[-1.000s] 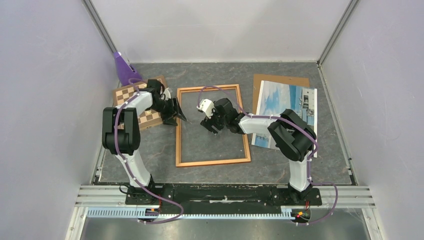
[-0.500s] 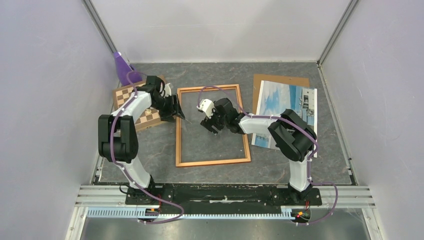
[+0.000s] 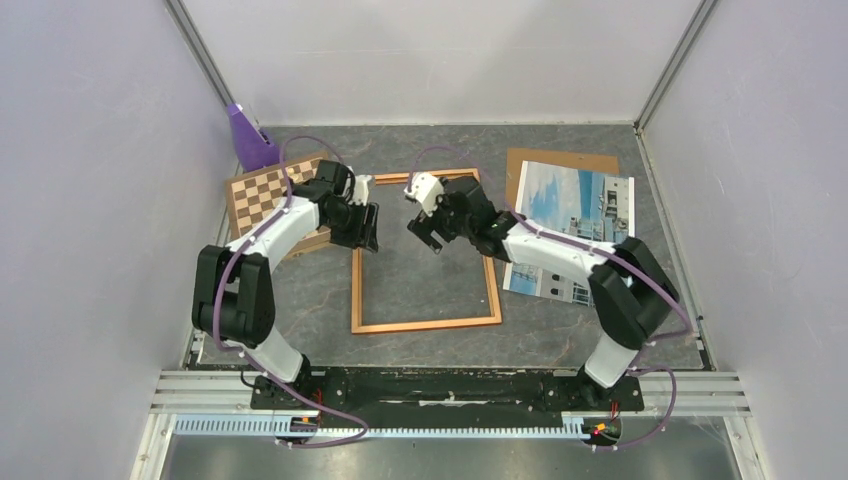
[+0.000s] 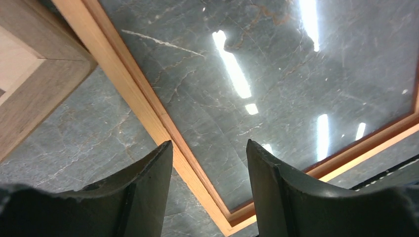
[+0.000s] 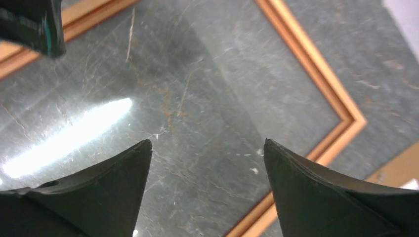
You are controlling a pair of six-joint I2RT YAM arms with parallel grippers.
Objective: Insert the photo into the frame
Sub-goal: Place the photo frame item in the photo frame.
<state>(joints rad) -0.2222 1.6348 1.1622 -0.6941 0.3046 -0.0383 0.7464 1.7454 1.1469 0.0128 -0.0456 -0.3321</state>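
Photo [image 3: 575, 210] not yet in frame [image 3: 425, 323]; both grippers empty. Risks and positions, left to right:

- Chessboard [image 3: 262, 190]: its corner sits just beside the frame's left rail [image 4: 143, 98]; whether they touch I cannot tell. A low sweep here could knock the board or push the rail askew.
- Left gripper [image 3: 362, 226]: hangs over the far part of the left rail. Fingers moderately apart, nothing between them. The wrist view shows the rail running under the gap. Closing at this spot would likely pinch the rail and drag the frame.
- Frame: flat on the table, mid-scene. A glossy pane inside it throws back the ceiling lights. A fingertip pressed down could scratch or crack it.
- Right gripper [image 3: 422, 232]: wide open, holding nothing, over the pane in the far half of the frame. The two grippers are near each other, so a crossing move risks a bump.
- Photo: face up at far right on a brown backing panel [image 3: 560, 157], its near part hidden under the right arm. It lies well apart from the right gripper, to that gripper's right, beyond the right rail [image 5: 316, 64]. It looks like a thin flat sheet, so the fingers may crease it or slide it with the panel. The fit looks tight, so a skewed drop would probably catch a corner on a rail.
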